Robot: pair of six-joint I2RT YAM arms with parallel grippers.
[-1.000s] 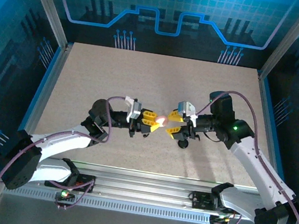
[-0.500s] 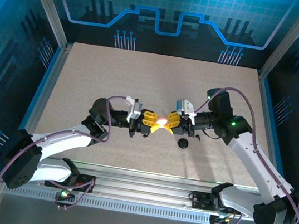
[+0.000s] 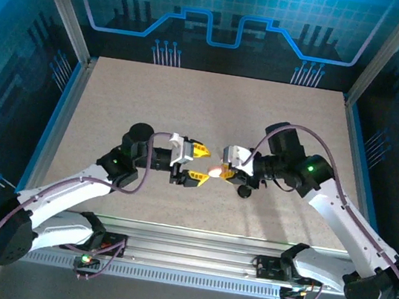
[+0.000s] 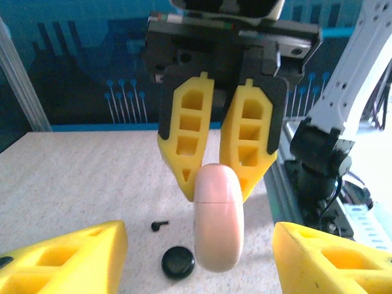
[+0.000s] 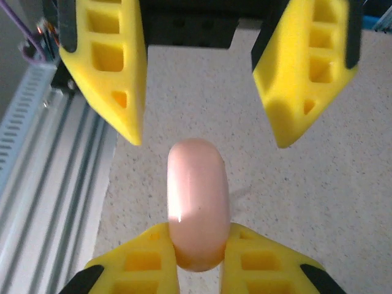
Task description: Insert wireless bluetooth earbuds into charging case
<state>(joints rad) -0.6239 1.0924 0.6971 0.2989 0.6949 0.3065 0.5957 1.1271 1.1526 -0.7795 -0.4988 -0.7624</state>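
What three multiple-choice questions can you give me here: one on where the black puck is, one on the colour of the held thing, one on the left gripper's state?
1. Where is the round black puck?
A. on the table
B. on the metal rail
C. on an arm

2. What colour is the capsule held by the right gripper?
A. green
B. white
C. pink

3. How is the left gripper?
A. shut on the puck
B. open, holding nothing
C. shut on the capsule

Answers: 1 A, the puck lies flat on the table near a tiny black earbud. 2 C, the capsule looks pale pink in both wrist views. 3 B, its jaws stand wide apart with nothing between them.
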